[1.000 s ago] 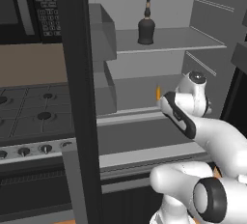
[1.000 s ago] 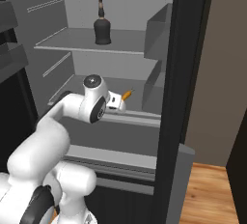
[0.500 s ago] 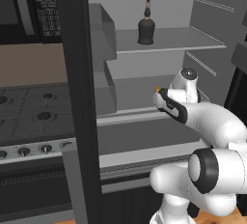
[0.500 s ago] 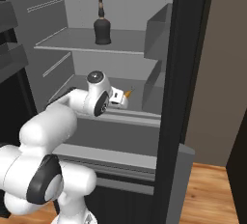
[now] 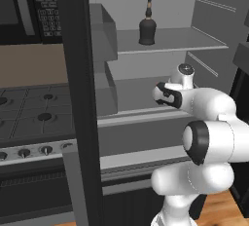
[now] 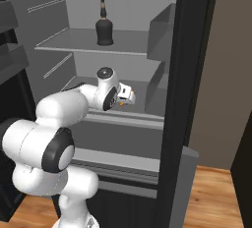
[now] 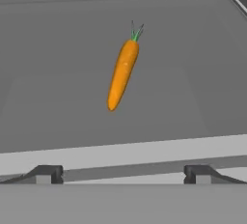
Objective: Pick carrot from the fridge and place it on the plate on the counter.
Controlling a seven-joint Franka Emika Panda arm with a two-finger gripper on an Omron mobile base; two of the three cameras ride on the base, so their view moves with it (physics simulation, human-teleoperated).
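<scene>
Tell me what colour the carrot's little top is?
Green. The carrot is orange with a small green tuft at its thick end, clearest in the hand view.

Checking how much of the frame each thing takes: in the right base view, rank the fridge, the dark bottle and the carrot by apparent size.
1. fridge
2. dark bottle
3. carrot, just an orange sliver past the gripper

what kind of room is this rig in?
A rendered kitchen, most likely: an open fridge with a bottle on its upper shelf and a carrot on the lower one, and a stovetop with knobs beside it.
</scene>
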